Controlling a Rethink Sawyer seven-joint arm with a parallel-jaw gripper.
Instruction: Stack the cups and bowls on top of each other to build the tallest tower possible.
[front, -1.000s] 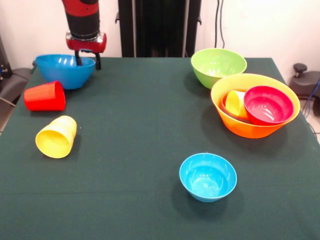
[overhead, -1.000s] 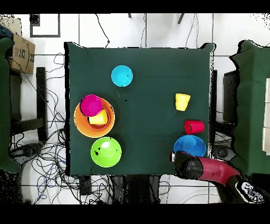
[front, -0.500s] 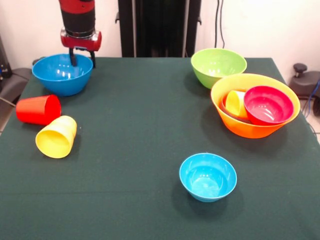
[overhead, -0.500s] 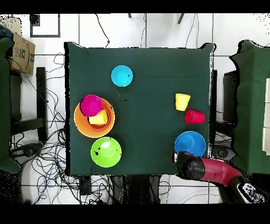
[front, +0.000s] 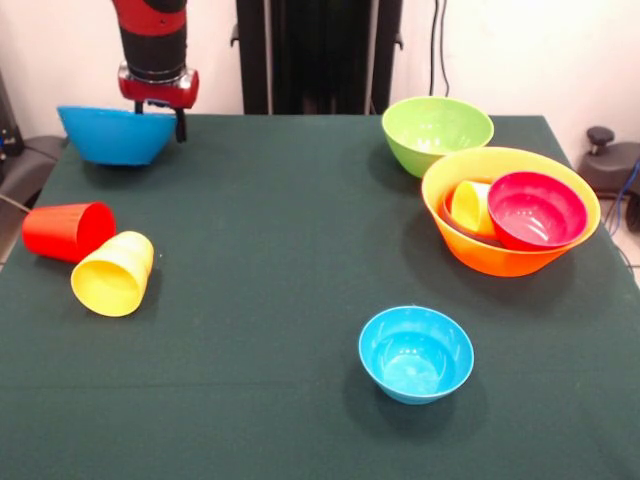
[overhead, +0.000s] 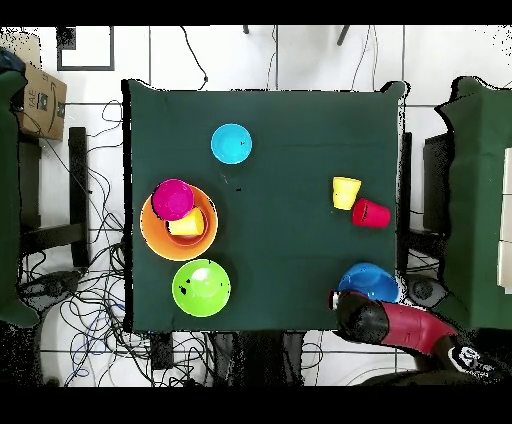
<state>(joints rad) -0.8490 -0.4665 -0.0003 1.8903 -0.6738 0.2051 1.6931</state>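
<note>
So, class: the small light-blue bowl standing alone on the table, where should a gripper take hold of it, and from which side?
Judging by its pose, grip the light-blue bowl by its rim, from above: it stands upright, mouth open, with bare table all round.

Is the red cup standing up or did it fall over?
Fallen over. The red plastic cup lies on its side on the green table, its open mouth facing sideways, touching the yellow plastic cup, which lies tipped over too.
</note>
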